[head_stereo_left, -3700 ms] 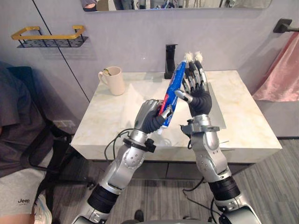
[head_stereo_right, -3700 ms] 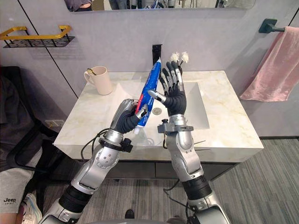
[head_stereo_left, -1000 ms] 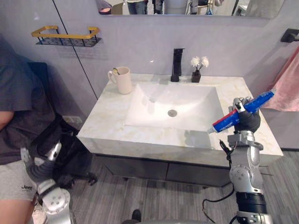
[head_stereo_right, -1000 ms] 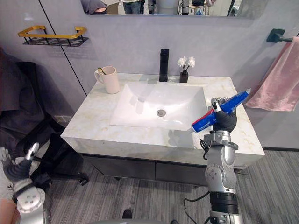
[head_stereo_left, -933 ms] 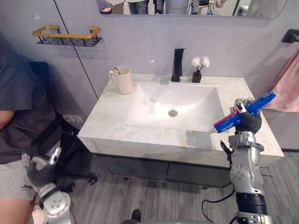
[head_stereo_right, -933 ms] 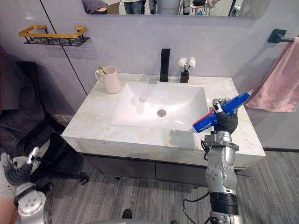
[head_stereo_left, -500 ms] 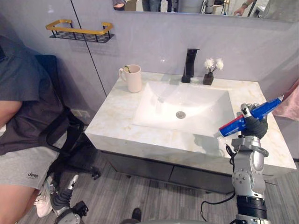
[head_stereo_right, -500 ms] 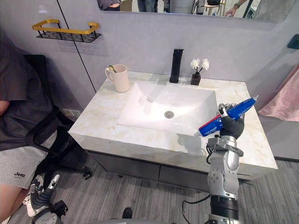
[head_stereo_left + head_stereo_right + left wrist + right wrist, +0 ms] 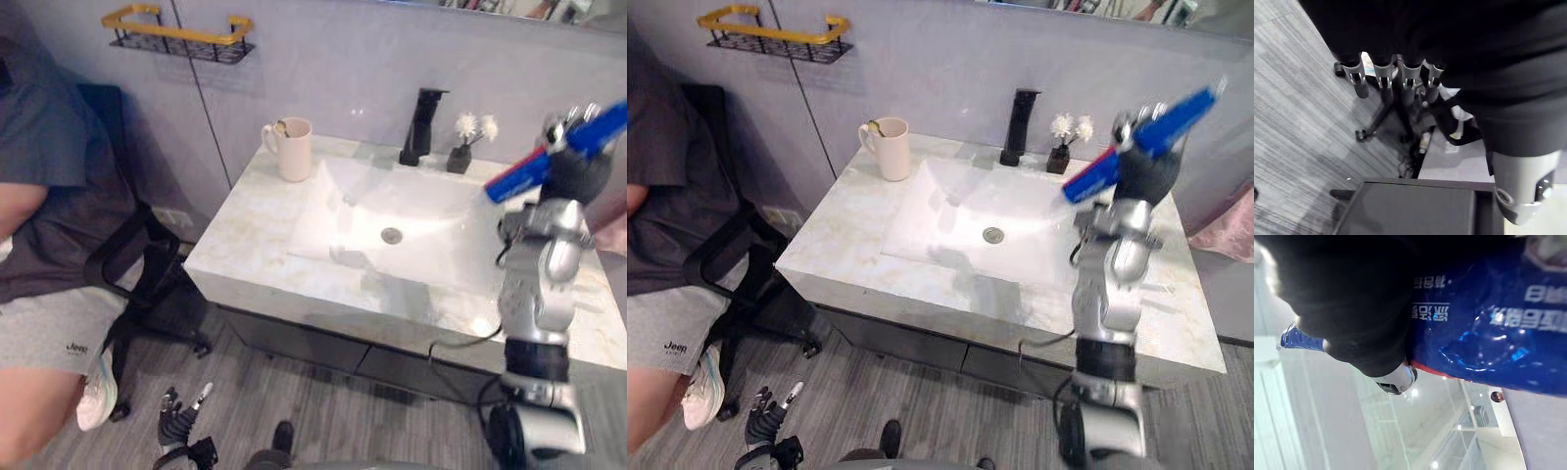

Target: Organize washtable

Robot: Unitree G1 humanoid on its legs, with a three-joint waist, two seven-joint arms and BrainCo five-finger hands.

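Note:
A blue and red toothpaste tube (image 9: 524,171) is held up over the right side of the washtable (image 9: 255,264), with my right hand (image 9: 573,178) shut round its middle. Its red end points toward the white sink basin (image 9: 343,211) and its blue tail slants up to the right. In the right wrist view the blue tube (image 9: 1488,333) lies across the dark hand cover (image 9: 1352,308). My left hand (image 9: 179,419) hangs low near the floor at the lower left, its fingers (image 9: 1393,76) straight and empty. A cream mug (image 9: 292,149) stands at the table's back left.
A black faucet (image 9: 423,113) and a small vase of white flowers (image 9: 468,145) stand behind the basin. A gold-railed wall shelf (image 9: 176,29) hangs at upper left. A seated person (image 9: 49,245) and a black office chair (image 9: 147,284) are left of the table. A pink towel (image 9: 1227,230) hangs right.
My right hand has taken the tube from my left hand and risen a little higher above the counter. My left hand has sunk lower toward the floor. The camera has shifted.

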